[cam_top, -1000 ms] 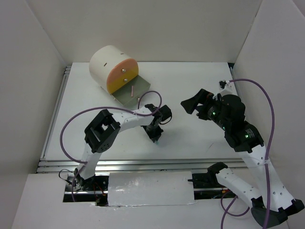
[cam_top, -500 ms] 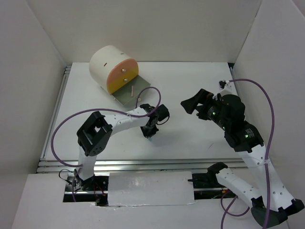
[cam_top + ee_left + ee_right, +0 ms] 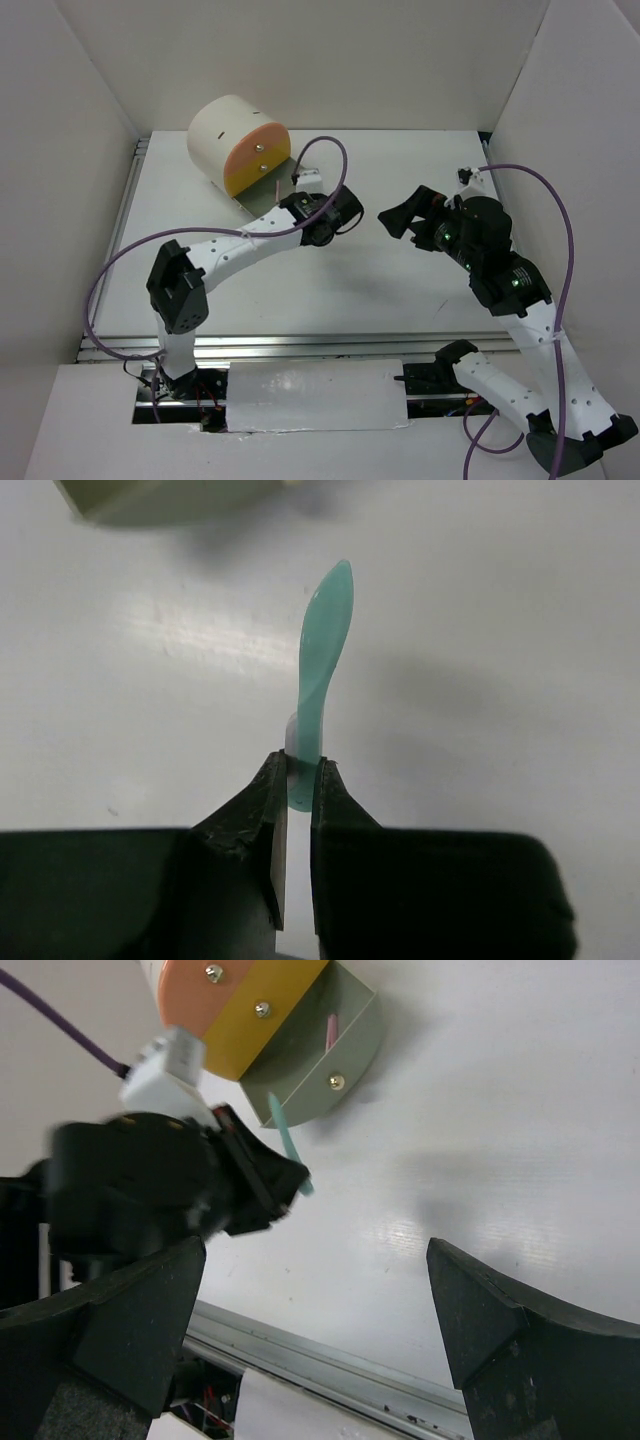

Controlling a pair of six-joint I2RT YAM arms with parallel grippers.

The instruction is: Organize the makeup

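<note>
My left gripper (image 3: 298,765) is shut on the lower end of a short teal stick (image 3: 325,650) and holds it above the white table, its tip pointing at the grey drawer. In the top view this gripper (image 3: 300,207) is right in front of the open grey drawer (image 3: 262,197). The right wrist view shows the teal stick (image 3: 285,1135) just short of the drawer's edge (image 3: 345,1070), and a short pink stick (image 3: 331,1028) lies inside the drawer. My right gripper (image 3: 405,215) is open and empty to the right. The case, brushes and black stick are out of view.
A cream cylindrical box with an orange front (image 3: 238,148) stands at the back left, and the drawer belongs to it. White walls enclose the table on three sides. A metal rail (image 3: 300,345) runs along the near edge.
My left gripper has moved from the middle of the table back toward the open drawer, carrying the teal stick. The right arm has not moved.
</note>
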